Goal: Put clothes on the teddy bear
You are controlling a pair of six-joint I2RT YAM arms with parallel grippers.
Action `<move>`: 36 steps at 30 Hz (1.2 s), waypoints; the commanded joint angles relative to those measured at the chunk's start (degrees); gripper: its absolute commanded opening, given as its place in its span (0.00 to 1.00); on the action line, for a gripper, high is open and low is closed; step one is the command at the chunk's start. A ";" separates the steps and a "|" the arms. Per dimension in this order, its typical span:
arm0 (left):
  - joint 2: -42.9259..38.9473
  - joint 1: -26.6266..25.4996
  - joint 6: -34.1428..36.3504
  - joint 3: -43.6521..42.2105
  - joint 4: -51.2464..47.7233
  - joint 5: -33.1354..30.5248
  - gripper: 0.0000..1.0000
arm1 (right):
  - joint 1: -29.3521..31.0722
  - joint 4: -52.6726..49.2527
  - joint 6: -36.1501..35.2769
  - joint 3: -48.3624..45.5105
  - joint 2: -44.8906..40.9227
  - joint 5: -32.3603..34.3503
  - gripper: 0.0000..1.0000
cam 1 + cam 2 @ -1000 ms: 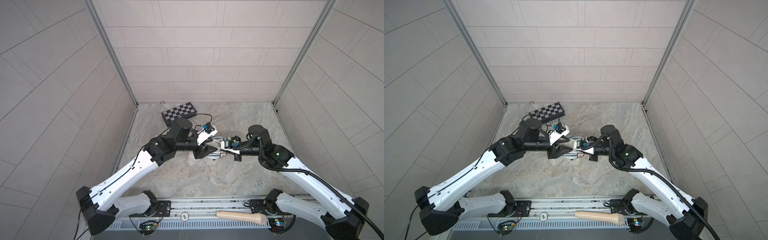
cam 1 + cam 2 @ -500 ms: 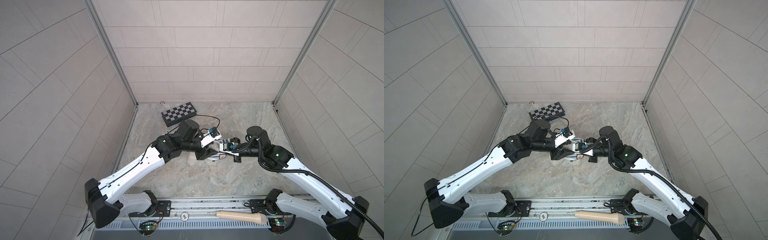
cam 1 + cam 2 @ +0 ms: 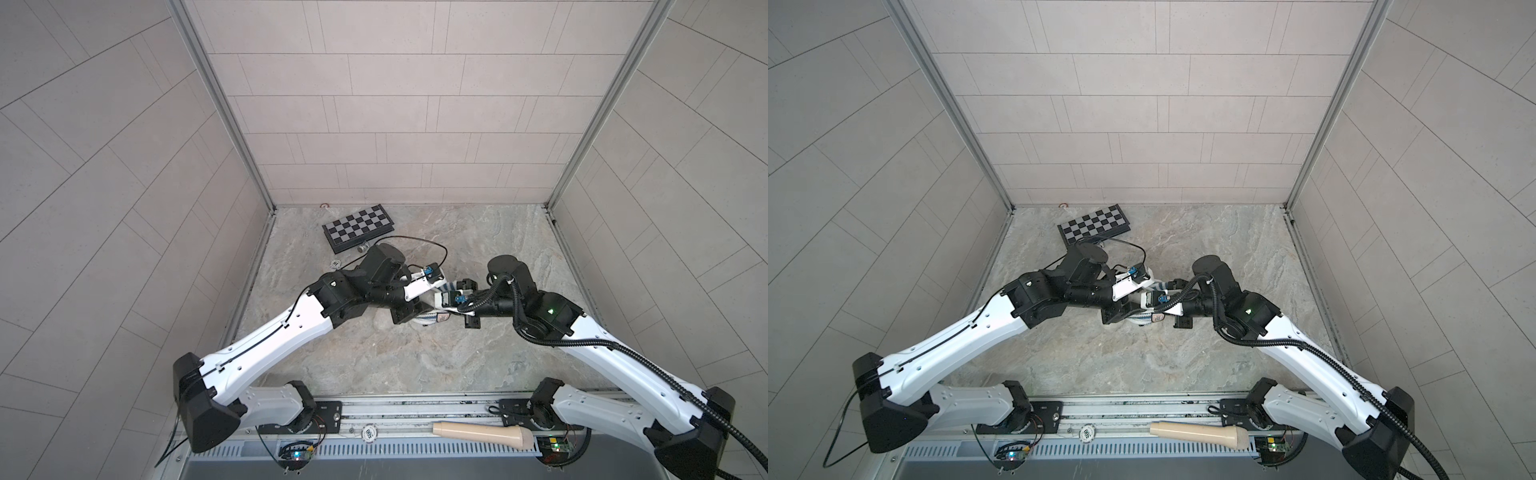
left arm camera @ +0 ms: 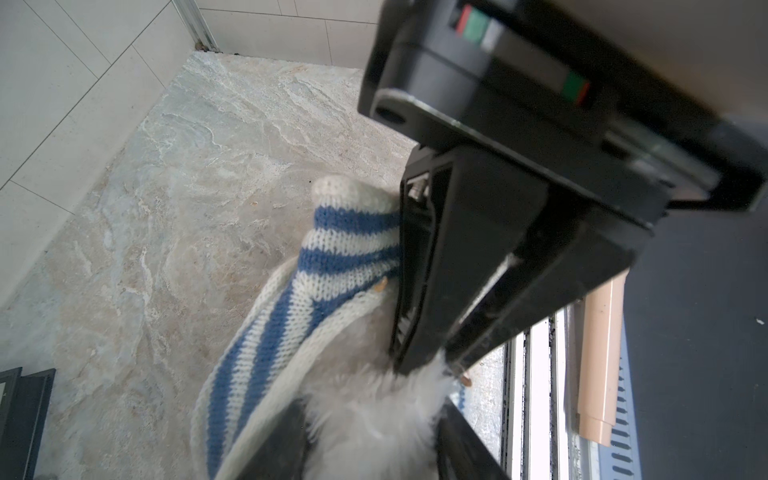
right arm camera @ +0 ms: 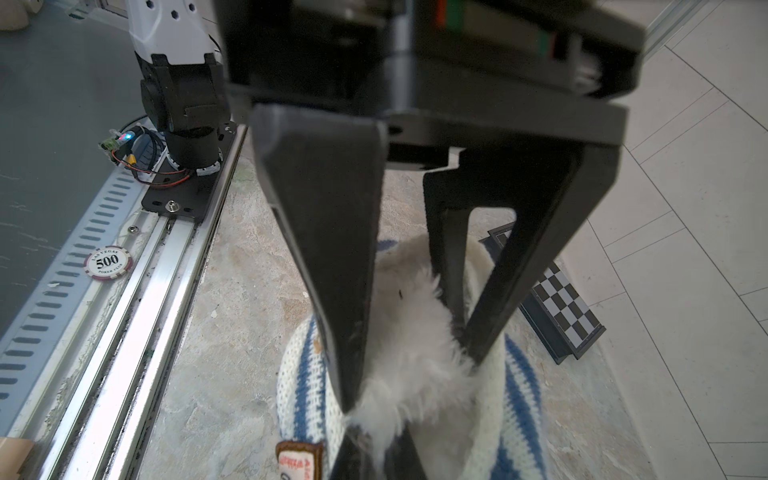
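Note:
The teddy bear (image 4: 374,407) shows only as white fur (image 5: 415,353) inside the blue-and-white striped shirt (image 4: 266,345), which lies on the stone floor mid-table (image 3: 428,321). The shirt's brown badge (image 5: 299,457) faces the front rail. Both grippers meet over the bear in both top views. My left gripper (image 4: 372,436) has its fingers on either side of the fur, pressed into it (image 5: 413,374). My right gripper (image 5: 376,449) is shut on a tuft of the bear's fur (image 4: 432,361). The bear's head and limbs are hidden.
A folded chessboard (image 3: 359,226) lies at the back left, close behind the arms (image 5: 565,316). A poker chip (image 5: 107,262) and a beige handle-shaped piece (image 3: 482,434) rest on the front rail. Tiled walls close in three sides.
My left arm has swung in toward the middle and its jaws have narrowed around the fur. The right arm and its grip have shifted slightly toward the middle and the front.

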 commanded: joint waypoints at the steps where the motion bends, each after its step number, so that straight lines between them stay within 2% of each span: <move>1: 1.07 -0.16 2.12 -1.03 -3.56 -2.47 0.48 | 0.83 2.66 -1.38 2.43 -1.33 -3.70 0.00; 8: 0.72 -0.59 0.57 -2.66 -0.04 -2.99 0.23 | 1.27 6.72 0.87 0.72 -2.00 -3.73 0.00; 10: 0.56 -0.69 0.14 -3.35 1.06 -2.59 0.22 | 1.40 8.62 1.70 -0.01 -2.25 -3.55 0.00; 15: 0.69 -0.74 -0.81 -5.52 3.71 -0.81 0.29 | 1.41 12.97 5.67 -1.69 -2.25 -3.49 0.00; 19: 1.01 -0.83 -1.20 -6.00 5.06 -1.20 0.27 | 1.49 16.82 7.67 -2.96 -2.20 -4.03 0.00; 25: -2.87 -0.80 -2.10 -8.86 9.75 -5.98 0.00 | 1.45 19.09 10.05 -4.13 -3.64 -3.02 0.00; 26: -3.89 -0.78 -2.32 -9.54 10.71 -6.73 0.00 | 1.45 19.84 10.75 -4.84 -4.32 -2.38 0.01; 31: -8.55 -0.83 -3.27 -12.54 14.27 -10.20 0.00 | 1.47 22.66 15.04 -9.04 -8.86 1.99 0.28; 36: -10.98 -0.72 -3.96 -14.98 16.18 -12.43 0.00 | 0.89 25.73 24.06 -12.85 -13.23 8.72 0.42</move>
